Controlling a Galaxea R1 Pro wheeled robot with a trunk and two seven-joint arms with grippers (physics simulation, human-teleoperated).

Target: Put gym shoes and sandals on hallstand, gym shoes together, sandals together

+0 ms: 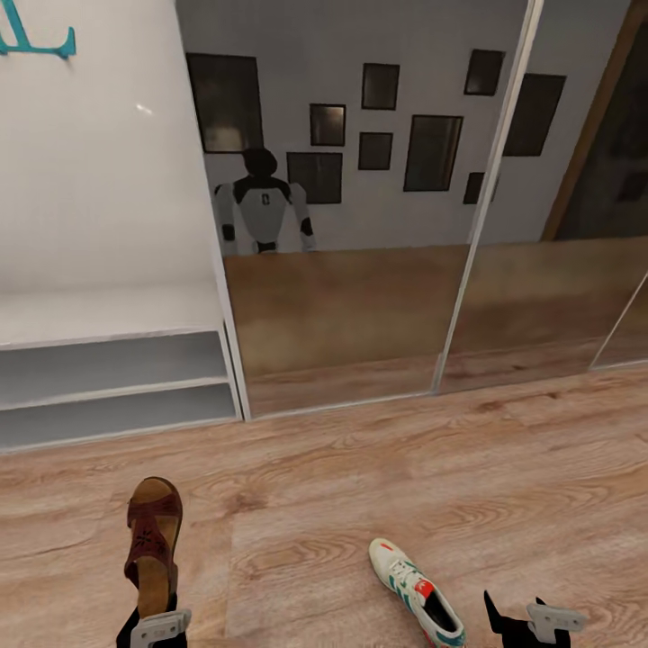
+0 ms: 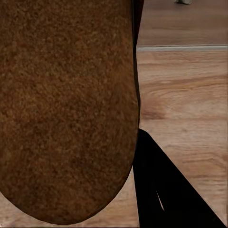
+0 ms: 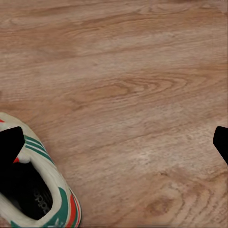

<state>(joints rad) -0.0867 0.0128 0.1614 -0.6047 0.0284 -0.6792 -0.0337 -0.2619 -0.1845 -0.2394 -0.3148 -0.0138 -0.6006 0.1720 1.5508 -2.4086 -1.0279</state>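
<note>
The left gripper (image 1: 155, 627) sits low at the near edge of the head view, pinching the heel end of a sandal (image 1: 153, 540) — the shoe stretches away from the fingers, toe pointing toward the hallstand (image 1: 108, 378), whose two low open shelves lie ahead and slightly to the outer side of this gripper. In the left wrist view the sandal's tan footbed (image 2: 66, 109) covers most of the frame, with one dark finger (image 2: 161, 190) just beside its edge and corridor floor (image 2: 185, 104) beyond. Mint letters (image 1: 40, 36) show on the panel above the hallstand's bench top.

Ahead, between the two arms, mirrored sliding doors (image 1: 360, 270) reflect the robot and dark picture frames.

A gym shoe (image 1: 416, 591) lies on the floor just inward of the right gripper (image 1: 531, 621), apart from it. The right wrist view shows that gripper spread wide, its finger tips at opposite edges — the gym shoe (image 3: 38, 190) near one fingertip (image 3: 10, 142), bare wood planks between them.
</note>
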